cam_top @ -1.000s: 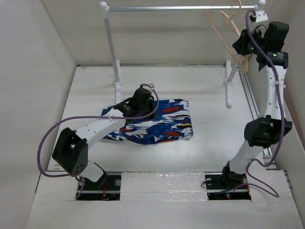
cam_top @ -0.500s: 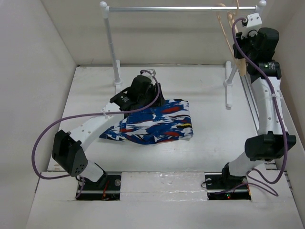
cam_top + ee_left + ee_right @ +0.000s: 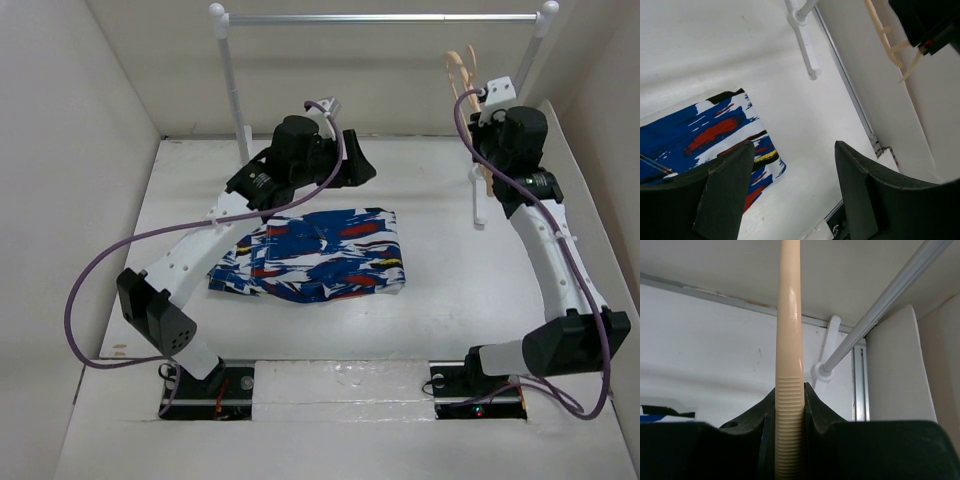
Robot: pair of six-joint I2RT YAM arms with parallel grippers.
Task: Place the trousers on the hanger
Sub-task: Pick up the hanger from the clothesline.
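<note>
The trousers (image 3: 315,255), blue and white with red, black and yellow dashes, lie folded flat on the table's middle; their corner shows in the left wrist view (image 3: 710,132). My left gripper (image 3: 364,172) hangs open above the table just behind them, with nothing between its fingers (image 3: 725,190). The pale tan hanger (image 3: 460,78) stands upright at the back right, below the rack's rail. My right gripper (image 3: 484,140) is shut on it, and the ribbed tan arm (image 3: 790,365) runs up between its jaws. The hanger (image 3: 885,37) also shows at the top right of the left wrist view.
A metal rail rack (image 3: 380,17) on white posts spans the back, one foot (image 3: 246,172) at left and another (image 3: 480,205) at right under the right arm. White walls close in both sides. A metal track (image 3: 860,110) runs along the right wall.
My left gripper has opened, let go of the trousers and risen toward the back. My right arm has carried the hanger down and left, away from the rail.
</note>
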